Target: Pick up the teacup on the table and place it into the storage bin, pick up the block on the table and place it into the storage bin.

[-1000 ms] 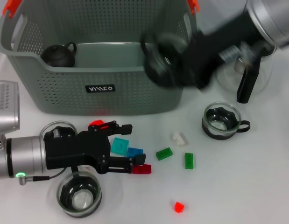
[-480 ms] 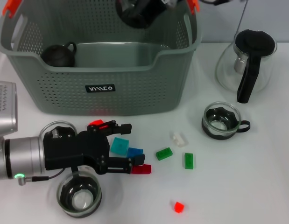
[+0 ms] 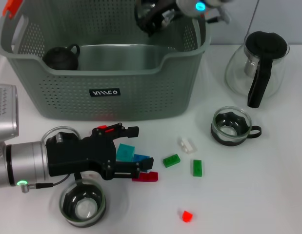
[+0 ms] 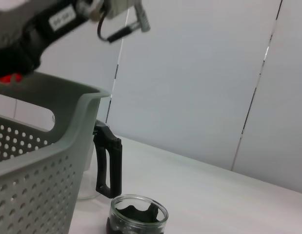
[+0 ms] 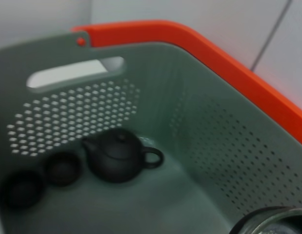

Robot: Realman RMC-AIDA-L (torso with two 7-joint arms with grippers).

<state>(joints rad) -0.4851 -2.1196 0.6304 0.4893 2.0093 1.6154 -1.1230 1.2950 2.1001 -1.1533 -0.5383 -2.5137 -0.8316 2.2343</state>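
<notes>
White tabletop, pale wall panels behind. So the storage bin sits at the far left of the table with a dark teapot already on its floor, and the right wrist view shows two small dark cups beside that pot.

Right gripper is up over the bin's far rim, clamped on a glass teacup that pokes into the corner of its own camera view. Glass with a dark insert, so rigid, slick and breakable; I'd lower it onto the bin floor rather than drop it, on the open side away from the pot.

Left gripper lies low near the front left edge, fingers spread around the cluster of blue blocks and a flat red block. Those are light, hard plastic, easy to pinch across the flat sides but quick to skid.

Room's tight there: one teacup sits right by the wrist. Another is farther right, in front of a glass coffee pot.
</notes>
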